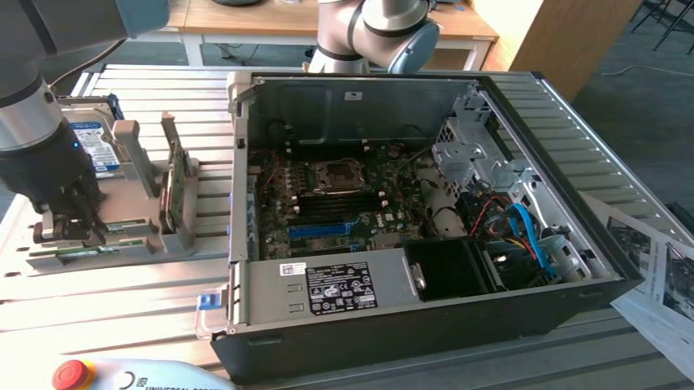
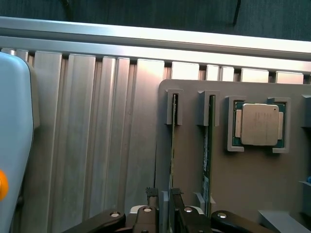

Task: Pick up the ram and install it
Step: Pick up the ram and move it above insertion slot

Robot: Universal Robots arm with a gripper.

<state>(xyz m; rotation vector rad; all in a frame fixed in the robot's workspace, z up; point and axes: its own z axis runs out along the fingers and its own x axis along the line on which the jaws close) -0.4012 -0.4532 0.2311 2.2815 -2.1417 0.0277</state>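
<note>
Ram (image 2: 172, 145) stands on edge in the gray holder (image 2: 252, 184), at the exterior view's left. Claw (image 2: 164, 208) is open and straddles it. We judge it light, stiff and fragile: pinch the flat faces mid-length, gently.

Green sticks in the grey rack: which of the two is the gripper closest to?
The ram in the slot farther from the silver processor chip: the gripper sits open over its middle. The other stick stands next to the chip.
</note>
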